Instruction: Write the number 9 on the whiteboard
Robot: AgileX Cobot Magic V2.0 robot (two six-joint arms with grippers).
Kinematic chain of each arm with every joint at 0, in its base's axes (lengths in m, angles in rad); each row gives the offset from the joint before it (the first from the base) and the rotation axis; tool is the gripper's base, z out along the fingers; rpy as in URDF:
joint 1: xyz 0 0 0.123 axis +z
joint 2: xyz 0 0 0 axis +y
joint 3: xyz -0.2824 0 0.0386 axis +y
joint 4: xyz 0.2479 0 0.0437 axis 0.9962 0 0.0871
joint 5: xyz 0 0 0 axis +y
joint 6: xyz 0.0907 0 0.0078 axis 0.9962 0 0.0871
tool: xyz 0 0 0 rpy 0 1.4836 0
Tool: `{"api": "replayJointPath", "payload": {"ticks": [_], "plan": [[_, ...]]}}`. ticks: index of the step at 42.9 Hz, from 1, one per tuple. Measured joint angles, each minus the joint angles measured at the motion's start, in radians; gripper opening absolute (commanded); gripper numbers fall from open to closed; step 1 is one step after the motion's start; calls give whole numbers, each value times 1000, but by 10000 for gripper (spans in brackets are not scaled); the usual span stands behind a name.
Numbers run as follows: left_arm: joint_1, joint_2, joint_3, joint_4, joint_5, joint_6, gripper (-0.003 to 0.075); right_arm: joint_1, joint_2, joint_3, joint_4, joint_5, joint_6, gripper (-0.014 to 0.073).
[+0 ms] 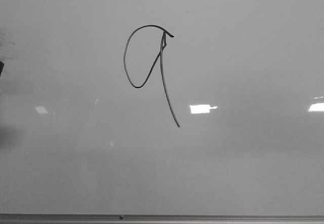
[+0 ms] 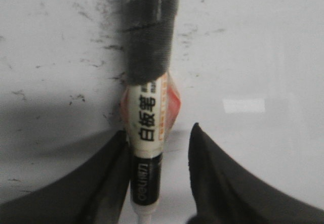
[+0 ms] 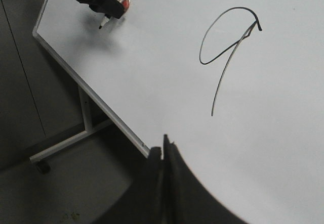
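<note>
The number 9 (image 1: 124,57) is a thin black line on the whiteboard (image 1: 243,173), a narrow loop with a long slanting tail; the right wrist view shows the number 9 (image 3: 201,52) too. My left gripper (image 2: 159,130) holds a whiteboard marker (image 2: 147,113). The marker lies against one finger, and a strip of board shows beside the other. From the right wrist, the left gripper (image 3: 109,6) hovers with the marker (image 3: 123,1) near the board's far corner, away from the 9. My right gripper (image 3: 163,145) is shut and empty, over the board's edge.
The board's grey metal frame (image 1: 152,217) runs along the near edge. A light metal stand leg (image 3: 86,118) and dark floor (image 3: 76,193) lie beyond the side edge. Old ink smudges (image 2: 76,97) mark the board under the left gripper. Bright light reflections (image 1: 201,108) dot the surface.
</note>
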Motion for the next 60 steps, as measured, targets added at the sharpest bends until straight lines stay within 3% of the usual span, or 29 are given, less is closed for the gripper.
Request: {"api": "replayJointPath", "payload": {"ticks": [4,8,17,25,28,39,46,48,60], "plan": [[0,0,0,0,-2,0,489,0,0,0,0,0,0,-68],[0,0,0,0,-4,0,528,0,0,0,0,0,0,-68],[0,-29,0,0,13,0,527,0,0,0,0,0,0,-68],[0,-199,0,0,79,0,519,0,0,0,0,0,1,-68],[0,-290,0,0,106,0,477,0,0,0,0,0,1,-68],[0,-652,46,0,219,0,153,0,0,0,0,0,1,-68],[0,-883,116,0,306,0,8,0,0,0,0,0,1,-68],[0,-938,131,2,329,0,-19,0,0,0,0,0,1,-68],[0,-1125,144,4,410,0,-19,0,0,0,0,0,1,-68]]}}
